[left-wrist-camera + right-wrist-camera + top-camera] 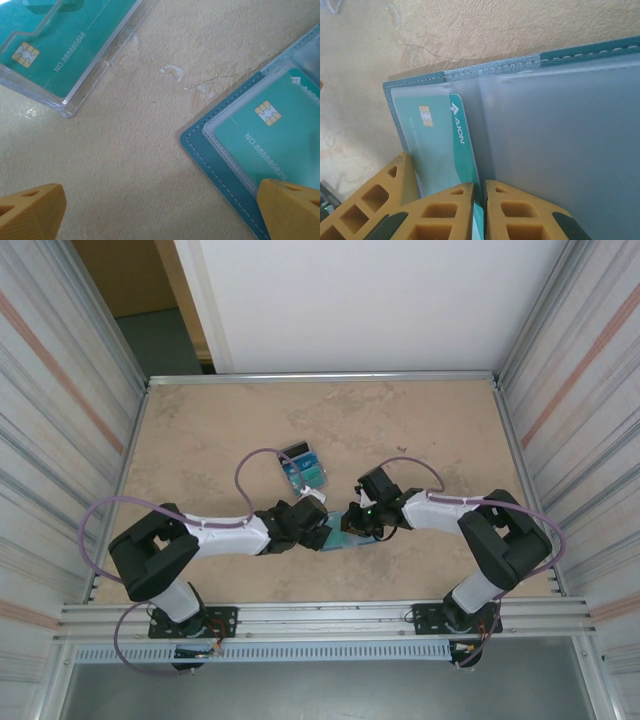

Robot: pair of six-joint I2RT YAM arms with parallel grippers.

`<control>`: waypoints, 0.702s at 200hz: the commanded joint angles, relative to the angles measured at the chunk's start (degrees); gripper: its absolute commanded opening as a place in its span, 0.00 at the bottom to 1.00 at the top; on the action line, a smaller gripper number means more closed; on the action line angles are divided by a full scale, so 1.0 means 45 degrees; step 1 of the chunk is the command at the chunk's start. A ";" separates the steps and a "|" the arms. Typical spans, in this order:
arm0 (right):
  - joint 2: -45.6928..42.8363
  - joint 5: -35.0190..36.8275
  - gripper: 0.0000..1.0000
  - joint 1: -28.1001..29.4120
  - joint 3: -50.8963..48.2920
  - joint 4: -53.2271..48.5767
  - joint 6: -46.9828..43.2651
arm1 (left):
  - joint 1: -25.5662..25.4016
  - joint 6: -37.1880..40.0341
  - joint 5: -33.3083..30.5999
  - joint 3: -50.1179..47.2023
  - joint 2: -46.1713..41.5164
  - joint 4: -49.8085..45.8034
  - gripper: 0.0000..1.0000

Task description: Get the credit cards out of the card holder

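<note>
The card holder [560, 150] lies open on the tan table, teal-blue outside with frosted grey pockets; from above it is a teal patch [347, 539] under both grippers. A teal-green credit card [437, 145] with a gold chip sticks partway out of its left pocket. My right gripper [480, 186] is nearly shut on that card's lower edge. My left gripper [161, 192] stands wide open just over the table, and one of its yellow fingers [290, 207] is over the card holder's [220, 165] corner, beside the same card [270, 135]. The two grippers [312, 523] [352, 518] almost meet.
A clear plastic stand [303, 468] holding teal and blue cards sits just beyond the grippers; its corner [65, 102] is close to my left gripper. Corrugated walls close in the table on both sides, and a metal rail [320, 615] runs along the near edge.
</note>
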 commanded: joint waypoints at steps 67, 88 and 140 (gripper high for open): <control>0.0608 -0.1855 0.08 -0.0160 -0.0676 0.2105 0.0332 | -0.0127 0.0301 0.0101 0.0484 0.0410 -0.0735 0.99; 0.0643 -0.1968 0.04 -0.0270 -0.0819 0.2333 0.0400 | -0.0136 0.0317 0.0093 0.0552 0.0378 -0.0863 0.99; 0.0330 -0.1800 0.00 -0.0610 -0.1035 0.2144 0.0338 | -0.0147 0.0240 -0.0261 0.0533 -0.0113 -0.1154 0.99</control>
